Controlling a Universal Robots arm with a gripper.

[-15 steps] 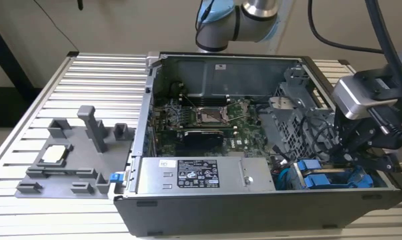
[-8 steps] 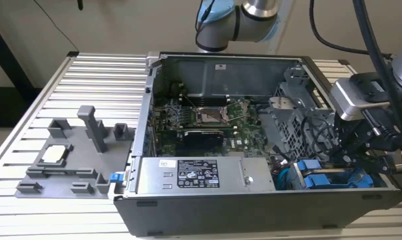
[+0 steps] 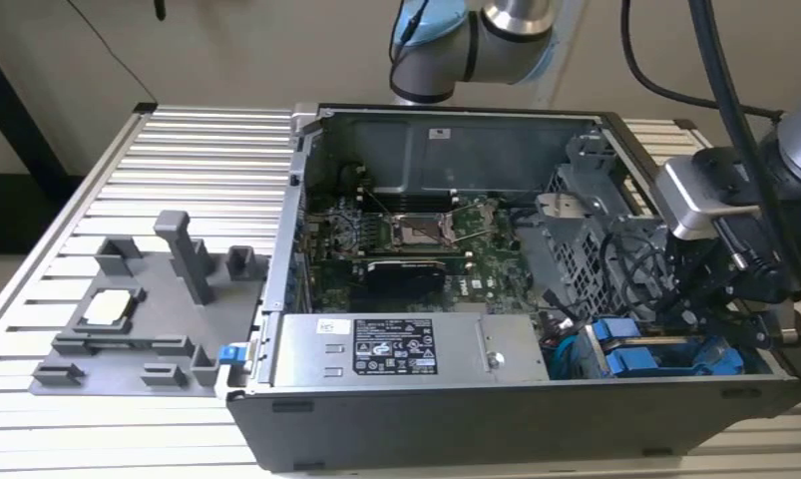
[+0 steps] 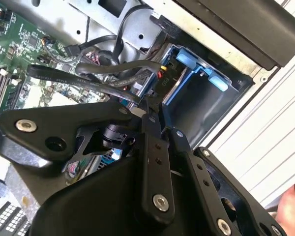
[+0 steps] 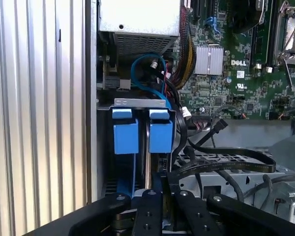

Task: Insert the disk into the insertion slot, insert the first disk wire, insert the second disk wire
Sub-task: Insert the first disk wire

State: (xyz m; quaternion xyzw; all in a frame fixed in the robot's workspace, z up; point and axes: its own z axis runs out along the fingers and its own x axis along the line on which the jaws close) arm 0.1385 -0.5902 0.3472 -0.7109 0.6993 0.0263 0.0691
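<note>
Disk (image 5: 125, 135), clipped in its bright blue carrier, stands seated in the insertion slot (image 5: 137, 102). This is the corner bay of the grey drive cage, and two blue tabs sit side by side at its mouth. In the exterior view the same blue (image 3: 655, 357) shows at the case's near corner, on the exterior view's right.

The open computer case (image 3: 507, 429) lies on a ribbed aluminium table (image 3: 174, 160). A grey moulded fixture tray (image 3: 134, 319) sits beside it on the exterior view's left, and a plain pale wall (image 3: 240, 50) stands behind. Inside the case, the grey power-supply box (image 3: 400, 349) sits next to the bay, with the green motherboard (image 3: 414, 239) beyond it.

The arm (image 3: 474, 45) rises behind the case, and its wrist end hangs over the corner that holds the bay. The gripper (image 4: 152, 109) points into the case just beside the blue carrier, among black flat cables (image 4: 73, 78) (a connector (image 4: 162, 73) with red and yellow leads lies right at its tip). Its fingertips are drawn together, but whether anything is pinched between them cannot be made out. In the first wrist view the gripper (image 5: 165, 189) sits close to the two blue tabs.
</note>
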